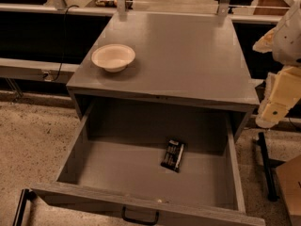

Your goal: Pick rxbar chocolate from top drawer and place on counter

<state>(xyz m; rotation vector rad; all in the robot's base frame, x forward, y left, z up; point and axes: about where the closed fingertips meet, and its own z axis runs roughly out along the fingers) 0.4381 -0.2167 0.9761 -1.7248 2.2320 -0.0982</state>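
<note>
The rxbar chocolate (172, 155), a small black wrapped bar with white markings, lies flat on the floor of the open top drawer (75, 149), right of the middle and towards the back. The drawer is pulled far out, with its dark handle (140, 216) at the bottom edge of the view. The grey counter (188, 55) spreads above it. My gripper (273, 112), cream and white, hangs at the right edge of the view, beside the counter's right front corner, above and to the right of the bar and well apart from it.
A cream round bowl (113, 57) stands on the counter's left front part. Speckled floor (33, 135) lies on both sides of the drawer. A dark metal stand (265, 166) and a brown box corner (291, 187) are to the right of the drawer.
</note>
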